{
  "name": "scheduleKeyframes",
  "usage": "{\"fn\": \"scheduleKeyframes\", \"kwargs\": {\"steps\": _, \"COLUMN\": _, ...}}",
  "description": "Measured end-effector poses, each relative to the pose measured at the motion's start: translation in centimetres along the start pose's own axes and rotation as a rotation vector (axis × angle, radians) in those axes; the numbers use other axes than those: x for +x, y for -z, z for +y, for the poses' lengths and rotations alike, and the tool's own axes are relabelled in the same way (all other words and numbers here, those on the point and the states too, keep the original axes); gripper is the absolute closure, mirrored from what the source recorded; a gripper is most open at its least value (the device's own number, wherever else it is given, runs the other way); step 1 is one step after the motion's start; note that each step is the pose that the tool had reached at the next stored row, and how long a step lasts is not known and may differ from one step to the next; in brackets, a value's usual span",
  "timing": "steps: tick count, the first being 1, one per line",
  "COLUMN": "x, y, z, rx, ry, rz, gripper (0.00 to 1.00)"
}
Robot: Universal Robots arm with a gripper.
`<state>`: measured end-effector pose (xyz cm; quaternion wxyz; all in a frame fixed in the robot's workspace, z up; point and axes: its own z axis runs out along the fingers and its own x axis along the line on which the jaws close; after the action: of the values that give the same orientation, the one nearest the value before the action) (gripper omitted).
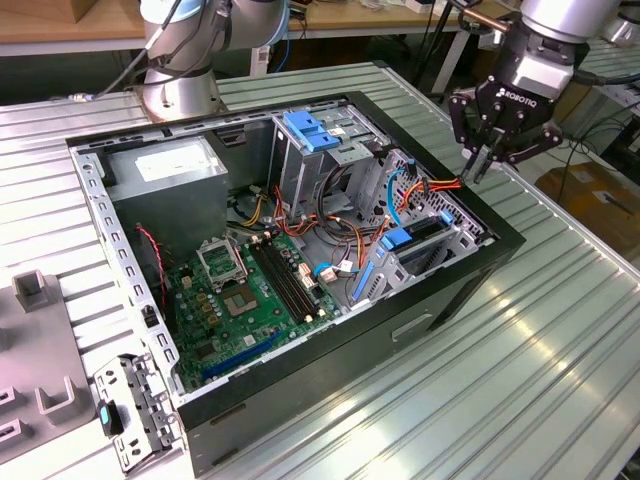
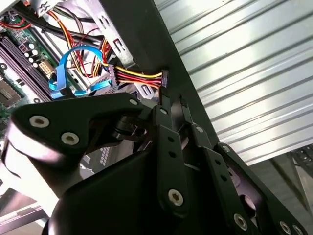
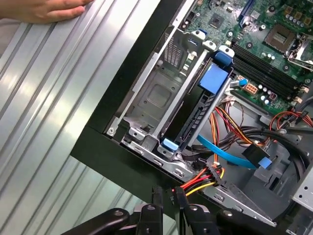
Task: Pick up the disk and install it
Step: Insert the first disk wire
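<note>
The disk (image 1: 418, 238) stands on edge in the lower drive cage (image 1: 455, 235) at the open computer case's side on the exterior view's right. In the first wrist view the disk (image 3: 198, 115) is a dark slab with blue rail tabs at both ends, next to a bare metal bay (image 3: 156, 98). My gripper (image 1: 483, 168) hangs above the case's rim beside that cage, part open with nothing between its fingers. Its black fingertips (image 3: 156, 196) point at a loose power plug (image 3: 212, 175) on red, yellow and black wires. My gripper (image 2: 173, 104) is over the same plug (image 2: 164, 77).
The case holds a green motherboard (image 1: 240, 290), a grey power-supply box (image 1: 165, 165) and an upper cage with a blue latch (image 1: 310, 130). A second arm's base (image 1: 180, 90) stands behind the case. A hand (image 3: 44, 10) rests on the ribbed table (image 1: 520, 350). Grey fixtures (image 1: 30, 290) lie on the exterior view's left.
</note>
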<state>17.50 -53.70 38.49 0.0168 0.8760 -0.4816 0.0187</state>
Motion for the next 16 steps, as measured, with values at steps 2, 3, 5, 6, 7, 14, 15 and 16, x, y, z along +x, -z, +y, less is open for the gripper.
{"fn": "scheduleKeyframes", "kwargs": {"steps": 2, "x": 0.0, "y": -0.05, "z": -0.01, "rx": 0.002, "ry": 0.044, "rz": 0.0006, "gripper": 0.69}}
{"fn": "scheduleKeyframes", "kwargs": {"steps": 3, "x": -0.01, "y": -0.07, "z": -0.01, "rx": 0.0029, "ry": 0.063, "rz": 0.0009, "gripper": 0.62}}
{"fn": "scheduleKeyframes", "kwargs": {"steps": 5, "x": -0.01, "y": -0.14, "z": -0.01, "rx": 0.0049, "ry": 0.103, "rz": 0.0012, "gripper": 0.62}}
{"fn": "scheduleKeyframes", "kwargs": {"steps": 6, "x": -0.02, "y": -0.18, "z": -0.01, "rx": 0.0059, "ry": 0.124, "rz": 0.0014, "gripper": 0.62}}
{"fn": "scheduleKeyframes", "kwargs": {"steps": 7, "x": -0.04, "y": -0.23, "z": -0.03, "rx": 0.0066, "ry": 0.139, "rz": 0.0015, "gripper": 0.62}}
{"fn": "scheduleKeyframes", "kwargs": {"steps": 14, "x": -0.55, "y": -0.92, "z": -0.34, "rx": 0.0105, "ry": 0.203, "rz": 0.0014, "gripper": 0.62}}
{"fn": "scheduleKeyframes", "kwargs": {"steps": 15, "x": -0.55, "y": -1.0, "z": -0.34, "rx": 0.0114, "ry": 0.22, "rz": 0.0014, "gripper": 0.62}}
{"fn": "scheduleKeyframes", "kwargs": {"steps": 16, "x": -0.56, "y": -1.1, "z": -0.34, "rx": 0.0126, "ry": 0.242, "rz": 0.0016, "gripper": 0.62}}
